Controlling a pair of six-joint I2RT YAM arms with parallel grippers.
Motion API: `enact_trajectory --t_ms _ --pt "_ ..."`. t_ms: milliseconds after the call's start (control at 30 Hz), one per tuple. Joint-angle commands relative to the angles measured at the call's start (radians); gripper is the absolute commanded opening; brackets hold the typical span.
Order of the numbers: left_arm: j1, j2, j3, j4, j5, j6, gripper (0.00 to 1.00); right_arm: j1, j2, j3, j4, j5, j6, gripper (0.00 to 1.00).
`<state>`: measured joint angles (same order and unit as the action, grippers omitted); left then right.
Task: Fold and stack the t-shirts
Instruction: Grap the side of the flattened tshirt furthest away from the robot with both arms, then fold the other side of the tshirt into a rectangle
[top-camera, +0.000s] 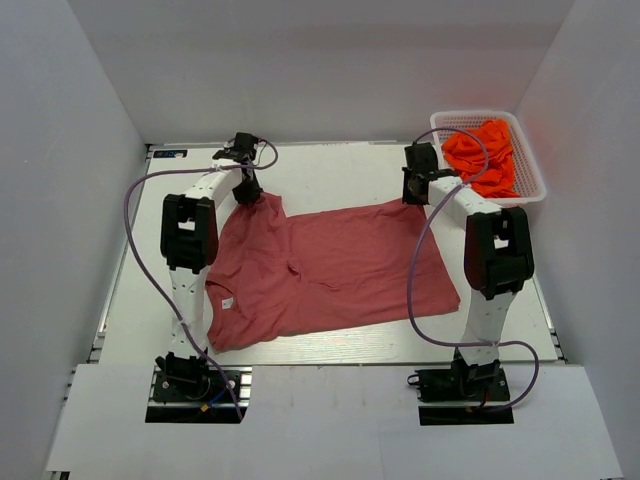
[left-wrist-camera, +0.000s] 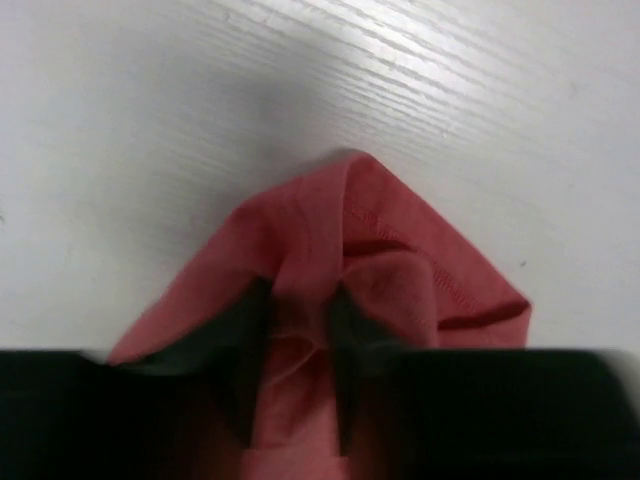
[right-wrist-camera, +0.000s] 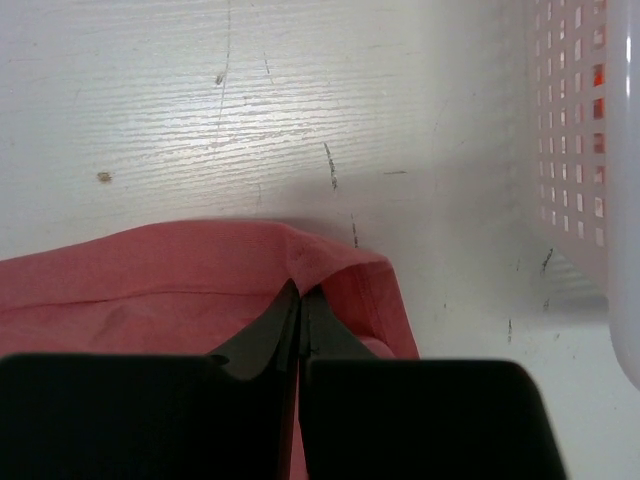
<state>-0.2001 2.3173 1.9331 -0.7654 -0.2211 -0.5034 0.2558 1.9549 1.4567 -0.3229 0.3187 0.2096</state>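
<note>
A large rose-red t-shirt (top-camera: 330, 270) lies spread on the white table, its small white neck label (top-camera: 228, 301) near the front left. My left gripper (top-camera: 247, 192) is closing on the shirt's far left corner (left-wrist-camera: 340, 250), cloth bunched between the fingers. My right gripper (top-camera: 413, 196) is shut on the shirt's far right corner (right-wrist-camera: 330, 265), the jaws pressed together on the hem. Bright orange t-shirts (top-camera: 482, 155) lie crumpled in a white basket at the back right.
The white slotted basket (top-camera: 533, 190) stands at the table's back right, close to my right arm; its wall shows in the right wrist view (right-wrist-camera: 575, 130). White walls enclose the table (top-camera: 330, 165) on three sides.
</note>
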Motion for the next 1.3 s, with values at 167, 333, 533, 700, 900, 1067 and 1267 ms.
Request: enact_trajectory --t_ms 167,333,533,700,900,1067,1267 --pt "0.004 -0.05 0.09 -0.037 -0.024 0.022 0.0 -0.003 0.032 0.053 -0.025 0.034 0.02 0.0" --pt "0.004 -0.143 0.029 -0.014 -0.034 0.031 0.0 -0.004 0.024 0.063 -0.028 0.054 0.017 0.0" --pt "-0.016 -0.326 -0.158 0.004 -0.043 0.031 0.0 -0.007 -0.039 0.034 -0.018 0.054 0.016 0.0" --pt "-0.016 -0.515 -0.403 0.035 -0.032 -0.014 0.0 -0.006 -0.128 -0.048 -0.002 0.045 0.025 0.0" --pt "-0.016 -0.784 -0.649 0.054 -0.04 -0.069 0.0 -0.006 -0.226 -0.127 -0.007 0.068 0.031 0.0" --pt "-0.016 -1.011 -0.92 0.09 0.052 -0.202 0.0 -0.006 -0.324 -0.214 -0.013 0.056 0.054 0.0" --pt "-0.016 -1.324 -1.164 0.057 0.086 -0.345 0.0 -0.007 -0.444 -0.324 -0.007 0.063 0.054 0.0"
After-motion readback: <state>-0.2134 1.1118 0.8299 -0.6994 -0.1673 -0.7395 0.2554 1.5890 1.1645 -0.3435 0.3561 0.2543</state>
